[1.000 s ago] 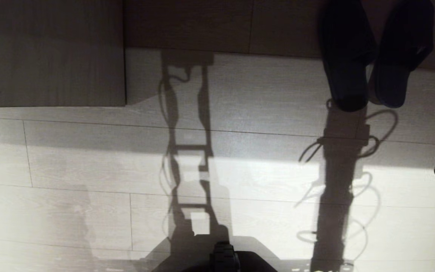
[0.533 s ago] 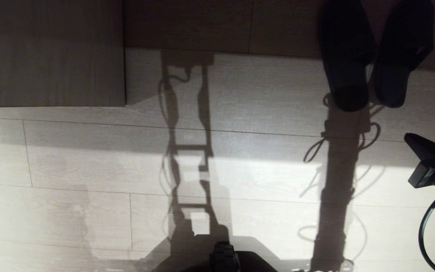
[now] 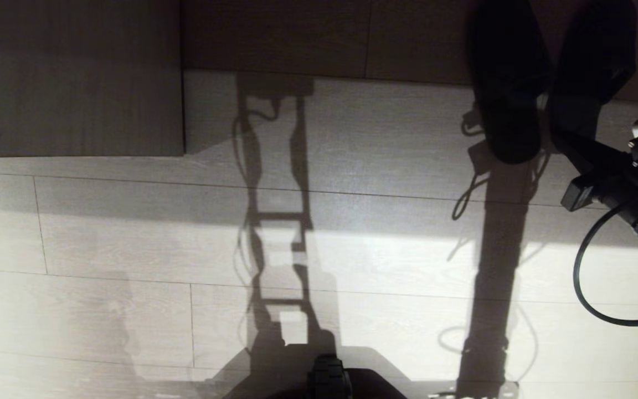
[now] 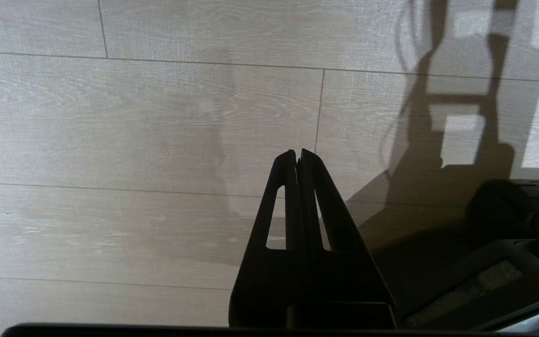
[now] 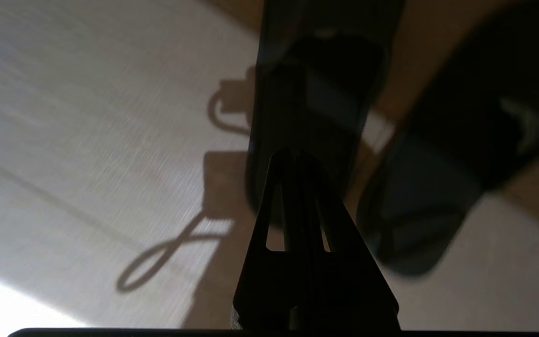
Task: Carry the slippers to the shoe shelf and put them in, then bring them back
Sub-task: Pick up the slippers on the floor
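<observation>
1. Presently shown, upper right of the head view: slippers [image 3: 510, 83], a dark pair lying side by side on the floor [image 3: 352, 249], toes toward the top edge and heels toward the lower part of the frame, half in shadow.
2. Right pincer [image 3: 560, 136] at the right edge of the head view, tips pointing at the heel of the right-hand slipper, close to it; contact not discernible.
3. Seen from the right wrist view: right pincer [image 5: 293, 157] clenched, fingers pressed together, nothing between them; tips overlapping the heel end of one slipper [image 5: 316, 93], the other slipper [image 5: 438, 164] just beside.
4. Risk, judged: clenched fingers arriving at the heel likely to push the slipper along the floor rather than take it; cause, no gap yet opened for the fabric edge.
5. Risk, judged: soft uppers likely to fold or slip if pinched shallowly; cause, thin purchase at the heel rim.
6. Risk, judged: only one slipper caught and the mate nudged askew; cause, the pair lying close but slightly splayed.
7. Risk, judged: poor aim in deep shadow over dark fabric.
8. Left pincer [image 4: 297, 154] parked over bare floor in the left wrist view, clenched and empty.
</observation>
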`<state>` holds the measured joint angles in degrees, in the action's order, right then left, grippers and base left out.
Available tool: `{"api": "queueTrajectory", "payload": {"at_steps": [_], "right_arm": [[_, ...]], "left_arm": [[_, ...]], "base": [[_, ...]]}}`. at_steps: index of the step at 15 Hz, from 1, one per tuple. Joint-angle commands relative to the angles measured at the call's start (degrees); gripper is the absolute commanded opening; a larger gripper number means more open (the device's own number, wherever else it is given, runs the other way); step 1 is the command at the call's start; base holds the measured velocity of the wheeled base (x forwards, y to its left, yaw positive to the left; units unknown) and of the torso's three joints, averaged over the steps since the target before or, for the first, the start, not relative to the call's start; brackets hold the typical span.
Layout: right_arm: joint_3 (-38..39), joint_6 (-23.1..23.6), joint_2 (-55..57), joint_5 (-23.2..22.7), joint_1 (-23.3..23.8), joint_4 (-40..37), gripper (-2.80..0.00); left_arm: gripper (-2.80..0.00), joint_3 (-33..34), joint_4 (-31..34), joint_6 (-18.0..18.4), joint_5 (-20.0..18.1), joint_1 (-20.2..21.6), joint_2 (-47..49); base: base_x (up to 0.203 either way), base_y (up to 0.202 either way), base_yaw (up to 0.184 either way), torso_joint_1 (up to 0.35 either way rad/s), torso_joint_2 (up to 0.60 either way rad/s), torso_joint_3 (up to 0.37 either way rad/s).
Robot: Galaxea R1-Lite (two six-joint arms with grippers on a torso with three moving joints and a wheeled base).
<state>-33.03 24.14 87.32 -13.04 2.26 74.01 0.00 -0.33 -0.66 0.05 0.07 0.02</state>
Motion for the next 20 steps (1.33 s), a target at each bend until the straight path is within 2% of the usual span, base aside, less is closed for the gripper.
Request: {"api": "queueTrajectory", "payload": {"at_steps": [1, 5, 9, 10, 20], "right_arm": [[-4.4, 1.4, 4.1, -0.3, -0.1, 0.5, -2.80], [-11.5, 3.6, 8.9, -0.2, -0.1, 0.2, -2.80], [-13.2, 3.7, 10.3, 0.2, -0.1, -0.2, -2.80], [-13.6, 3.8, 10.7, 0.3, 0.0, -0.4, 0.00], [-25.6, 5.0, 15.3, 2.7, 1.8, -3.0, 0.00]], "left_arm": [[-2.80, 0.0, 0.0, 0.0, 0.0, 0.0, 0.0], [-2.80, 0.0, 0.0, 0.0, 0.0, 0.0, 0.0], [-2.80, 0.0, 0.0, 0.0, 0.0, 0.0, 0.0], [-2.80, 0.0, 0.0, -0.1, 0.0, 0.0, 0.0], [-2.80, 0.0, 0.0, 0.0, 0.0, 0.0, 0.0]], "base": [[0.000, 0.000, 0.000, 0.000, 0.00, 0.000], [0.000, 0.000, 0.000, 0.000, 0.00, 0.000], [0.000, 0.000, 0.000, 0.000, 0.00, 0.000], [0.000, 0.000, 0.000, 0.000, 0.00, 0.000], [0.000, 0.000, 0.000, 0.000, 0.00, 0.000]]}}
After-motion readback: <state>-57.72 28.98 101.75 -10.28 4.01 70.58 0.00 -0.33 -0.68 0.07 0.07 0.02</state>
